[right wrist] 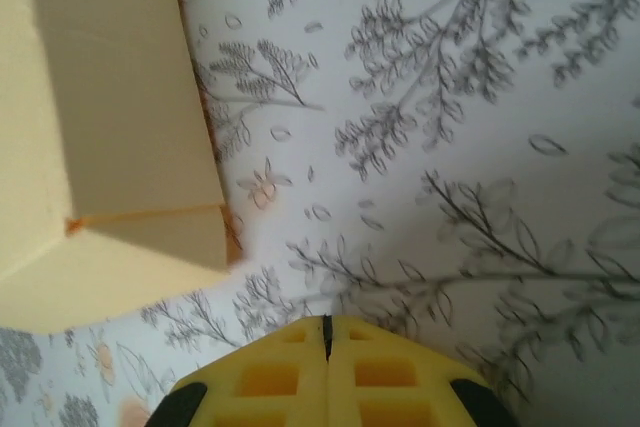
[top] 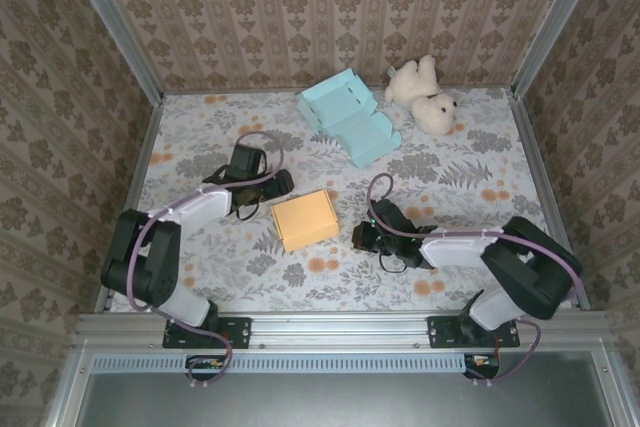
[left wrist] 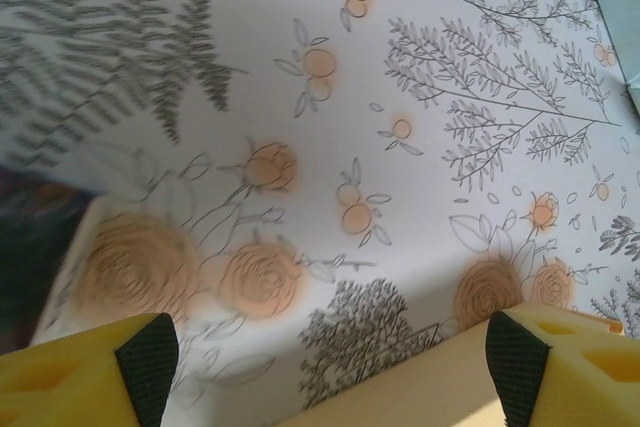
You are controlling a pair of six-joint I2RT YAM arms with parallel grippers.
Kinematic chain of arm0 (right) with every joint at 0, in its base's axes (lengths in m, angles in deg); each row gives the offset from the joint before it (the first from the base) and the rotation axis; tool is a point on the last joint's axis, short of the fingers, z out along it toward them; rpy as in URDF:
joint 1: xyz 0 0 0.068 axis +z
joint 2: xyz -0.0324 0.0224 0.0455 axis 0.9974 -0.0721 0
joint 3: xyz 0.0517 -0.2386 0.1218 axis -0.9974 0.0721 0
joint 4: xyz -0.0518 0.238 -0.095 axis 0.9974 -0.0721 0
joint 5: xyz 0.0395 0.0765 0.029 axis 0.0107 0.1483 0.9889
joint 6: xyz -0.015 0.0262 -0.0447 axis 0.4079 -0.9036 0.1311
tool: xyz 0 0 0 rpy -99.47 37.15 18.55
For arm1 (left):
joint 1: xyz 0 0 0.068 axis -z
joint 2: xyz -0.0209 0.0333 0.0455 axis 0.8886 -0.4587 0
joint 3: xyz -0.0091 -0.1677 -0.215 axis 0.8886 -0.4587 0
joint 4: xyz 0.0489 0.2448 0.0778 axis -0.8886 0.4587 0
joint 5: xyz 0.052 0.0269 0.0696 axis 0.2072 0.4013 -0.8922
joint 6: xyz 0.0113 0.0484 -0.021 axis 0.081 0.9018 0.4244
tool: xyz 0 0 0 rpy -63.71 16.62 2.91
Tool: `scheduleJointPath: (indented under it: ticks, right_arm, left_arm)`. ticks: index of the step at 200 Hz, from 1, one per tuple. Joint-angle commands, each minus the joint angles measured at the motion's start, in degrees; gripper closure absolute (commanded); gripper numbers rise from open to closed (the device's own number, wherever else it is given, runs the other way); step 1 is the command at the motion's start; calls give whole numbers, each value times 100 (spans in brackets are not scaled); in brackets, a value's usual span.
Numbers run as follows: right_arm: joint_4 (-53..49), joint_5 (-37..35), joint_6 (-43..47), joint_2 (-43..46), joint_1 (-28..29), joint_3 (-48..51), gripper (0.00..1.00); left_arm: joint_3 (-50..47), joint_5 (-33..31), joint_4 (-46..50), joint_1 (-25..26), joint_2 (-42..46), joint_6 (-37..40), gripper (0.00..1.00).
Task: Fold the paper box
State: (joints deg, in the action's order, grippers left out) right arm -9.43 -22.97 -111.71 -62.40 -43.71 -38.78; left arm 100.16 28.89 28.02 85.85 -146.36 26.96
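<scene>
Orange paper box [top: 306,219] mid table [top: 480,157], between two grippers.
Wrist views crop the box; left gripper [top: 280,185] spread wide, empty; right gripper [top: 359,237] pressed together beside it.

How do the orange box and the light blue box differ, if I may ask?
The orange box is closed into a compact block; the light blue box lies open, flaps spread. The orange box sits centrally; the light blue box sits farther back. Both rest on the table.

Bright, even light w/ soft shadows; both wrist views blurry close up.
</scene>
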Motion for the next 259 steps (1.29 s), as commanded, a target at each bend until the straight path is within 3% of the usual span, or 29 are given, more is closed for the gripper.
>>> scheduleJointPath:
  ticks: [1, 64, 110, 143, 151, 259]
  right_arm:
    - [397, 333, -342, -383, 39, -289, 100]
    - [340, 77, -432, -336, 45, -300, 100]
    - [408, -177, -640, -96, 137, -89, 100]
    - [331, -261, -655, 41, 186, -70, 100]
    - [371, -261, -680, 38, 218, -64, 100]
    - [435, -514, -705, -278, 333, -297, 100]
  left_arm:
    - [175, 430, -342, -22, -309, 158, 17]
    - [-7, 885, -860, 108, -765, -131, 18]
    - [8, 438, -574, 259, -927, -218, 18]
    - [12, 561, -634, 259, -1082, -314, 18]
    - [17, 549, -616, 471, -1102, -314, 18]
    - [98, 85, -195, 969, -1251, -385, 21]
